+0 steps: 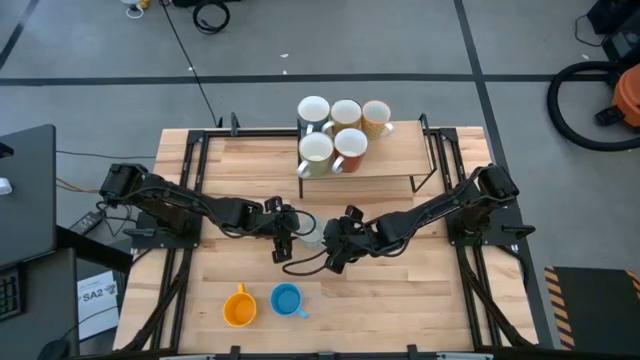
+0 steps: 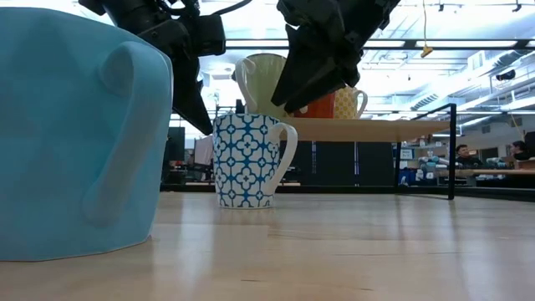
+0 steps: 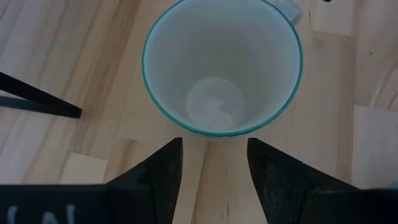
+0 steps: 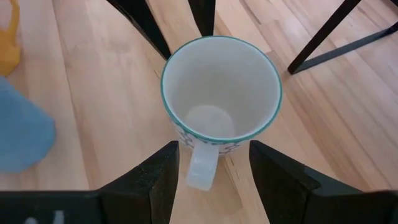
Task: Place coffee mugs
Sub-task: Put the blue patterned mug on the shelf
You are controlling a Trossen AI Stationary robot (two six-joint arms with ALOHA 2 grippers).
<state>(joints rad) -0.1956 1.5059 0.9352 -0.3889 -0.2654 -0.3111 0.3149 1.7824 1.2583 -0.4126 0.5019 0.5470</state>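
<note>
A white mug with a teal pattern and teal rim [image 1: 311,233] [image 2: 245,160] stands upright on its base at the table's middle. My left gripper [image 1: 284,240] [image 3: 211,167] is open just left of it, fingers short of the rim [image 3: 211,133]. My right gripper [image 1: 336,250] [image 4: 214,169] is open on the mug's right, one finger either side of the handle [image 4: 202,167], touching nothing that I can see. A blue mug [image 1: 287,300] and an orange mug [image 1: 238,306] stand near the table's near edge. Several more mugs [image 1: 345,130] sit on a raised shelf.
The wooden shelf [image 1: 400,165] on black legs stands at the table's far side, its right end bare. The blue mug [image 2: 75,134] fills the low view's left. Bare wood lies right of the blue mug. People [image 2: 460,155] sit far off in the room.
</note>
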